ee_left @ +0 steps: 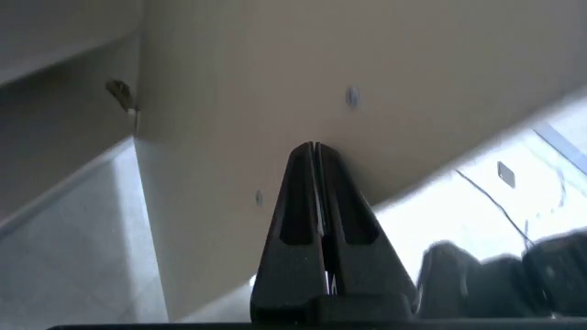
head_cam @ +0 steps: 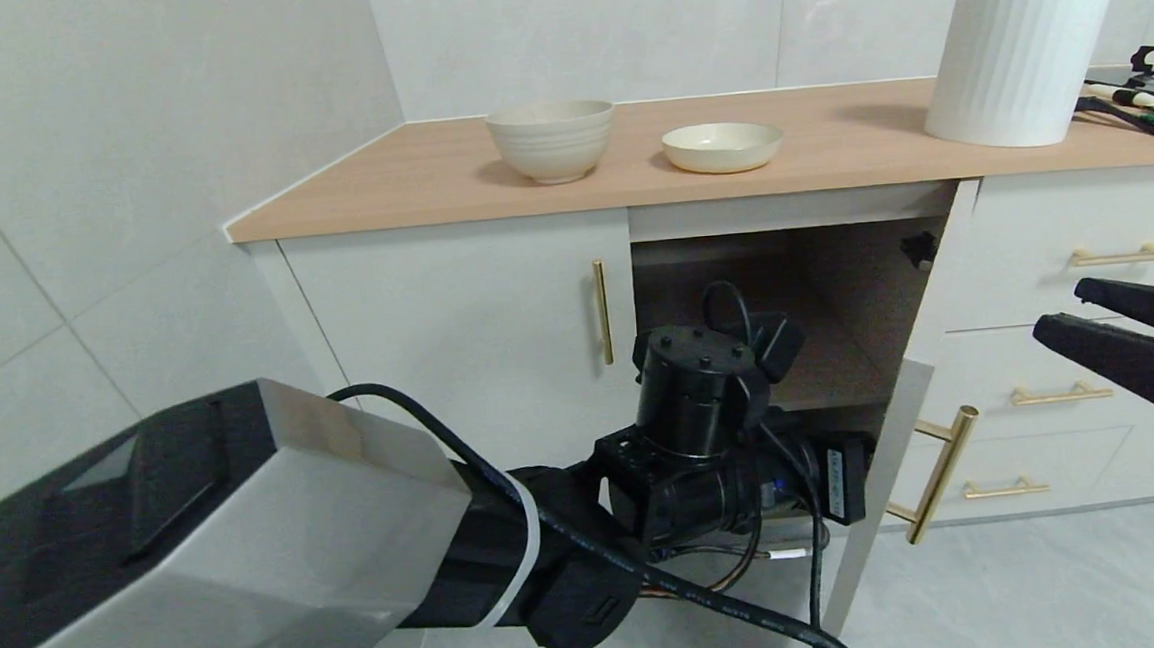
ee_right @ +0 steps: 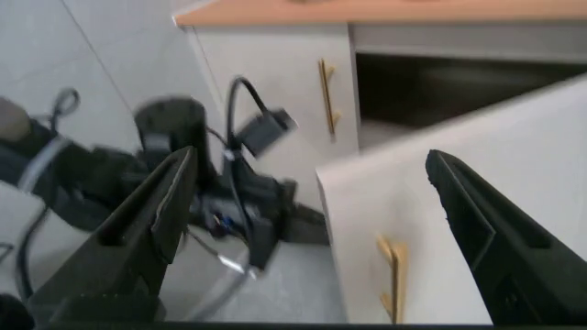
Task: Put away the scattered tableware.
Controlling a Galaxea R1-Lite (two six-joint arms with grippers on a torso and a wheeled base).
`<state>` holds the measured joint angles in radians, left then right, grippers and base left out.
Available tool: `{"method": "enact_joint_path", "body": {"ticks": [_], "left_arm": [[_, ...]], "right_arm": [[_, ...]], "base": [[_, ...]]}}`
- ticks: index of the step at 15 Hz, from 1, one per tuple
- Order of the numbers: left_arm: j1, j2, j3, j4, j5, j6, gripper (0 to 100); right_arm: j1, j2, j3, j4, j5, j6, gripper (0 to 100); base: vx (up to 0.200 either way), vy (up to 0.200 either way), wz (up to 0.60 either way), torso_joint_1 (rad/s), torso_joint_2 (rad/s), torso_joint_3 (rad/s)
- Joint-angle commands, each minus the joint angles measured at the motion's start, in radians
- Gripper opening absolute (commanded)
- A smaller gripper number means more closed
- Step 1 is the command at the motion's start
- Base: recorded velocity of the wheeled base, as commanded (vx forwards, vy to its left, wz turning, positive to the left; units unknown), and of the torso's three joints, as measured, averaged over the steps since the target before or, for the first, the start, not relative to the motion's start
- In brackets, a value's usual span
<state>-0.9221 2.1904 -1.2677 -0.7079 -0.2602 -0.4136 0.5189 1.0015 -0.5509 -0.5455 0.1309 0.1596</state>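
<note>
A ribbed beige bowl and a shallow cream dish stand side by side on the wooden countertop. Below them the cabinet's right door hangs swung outward, showing a bare shelf. My left arm's wrist is low in front of that opening. My left gripper is shut with nothing in it, tips against the door's inner face. My right gripper hovers at the right, in front of the drawers, open and holding nothing. From its wrist, my right gripper faces the door's edge.
A tall white ribbed container stands on the counter's right, with several utensils beyond it. The left cabinet door is closed, with a gold handle. Drawers with gold handles sit at the right. A tiled wall closes the left side.
</note>
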Motion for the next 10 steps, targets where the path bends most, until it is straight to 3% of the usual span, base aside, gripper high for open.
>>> {"method": "enact_joint_path", "body": {"ticks": [1,3,7,8,10], "left_arm": [[-0.034,0.023,-0.025,-0.001,0.015,-0.001,0],[-0.092,0.025,-0.047,-0.001,0.072,-0.001,0],[-0.253,0.025,-0.101,0.034,0.078,0.003,0],[-0.274,0.015,-0.09,0.031,0.081,0.004,0],[-0.259,-0.024,-0.05,0.028,0.096,0.004,0]], "right_arm": [[-0.005,-0.004,-0.034,-0.001,0.0,0.003,100],[-0.005,-0.024,-0.07,0.001,0.003,0.009,100],[-0.004,-0.023,-0.08,0.001,0.007,0.02,100],[-0.004,-0.024,-0.078,0.003,0.007,0.02,100],[-0.004,-0.023,-0.078,0.015,0.009,0.02,100]], "base": [[0.0,0.0,0.0,0.0,0.0,0.0],[0.0,0.0,0.0,0.0,0.0,0.0],[0.0,0.0,0.0,0.0,0.0,0.0],[0.0,0.0,0.0,0.0,0.0,0.0],[0.0,0.0,0.0,0.0,0.0,0.0]]}}
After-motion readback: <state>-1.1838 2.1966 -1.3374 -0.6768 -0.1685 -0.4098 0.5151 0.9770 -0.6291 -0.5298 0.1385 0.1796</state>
